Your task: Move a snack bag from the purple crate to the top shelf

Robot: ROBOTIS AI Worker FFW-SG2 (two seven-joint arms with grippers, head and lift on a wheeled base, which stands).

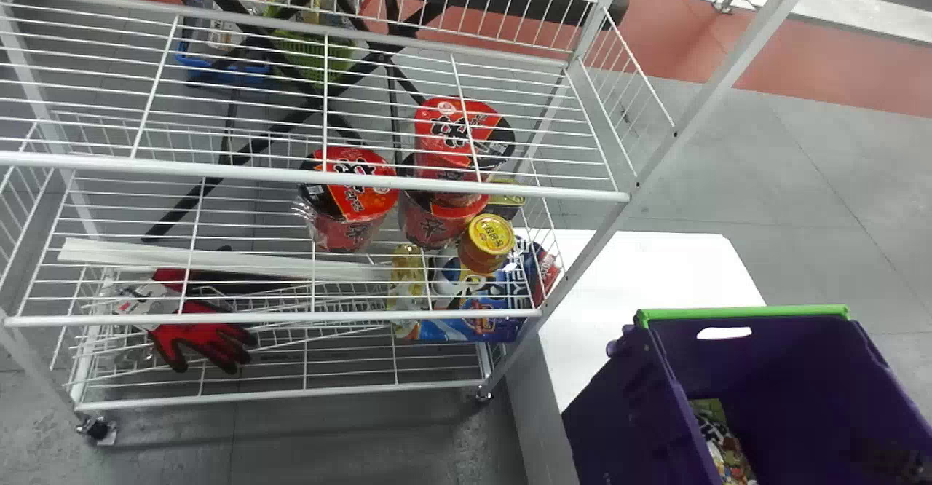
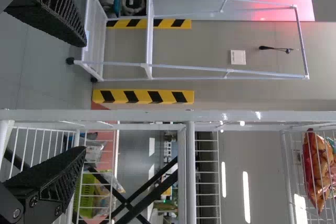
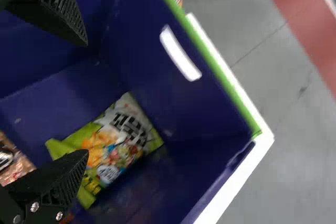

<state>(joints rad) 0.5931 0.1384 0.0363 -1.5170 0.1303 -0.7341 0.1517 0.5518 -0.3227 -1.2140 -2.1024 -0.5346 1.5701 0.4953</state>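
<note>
Your left gripper (image 2: 85,96) is parked facing the wire rack (image 1: 218,172), fingers apart. To the right, your right gripper (image 3: 86,98) is at the purple crate (image 1: 619,427), fingers apart and empty, and it's the nearer one for this pick. The snack bag (image 3: 121,142) lies down inside, ahead of those fingertips, below the slot (image 1: 724,333) in the far wall (image 1: 772,361). Its long axis runs away from that wall, aslant to the fingers, so you probably want a wrist turn before going down.

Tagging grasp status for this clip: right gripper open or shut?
Open: the right gripper has its fingers wide apart, nothing clamped between them.
</note>
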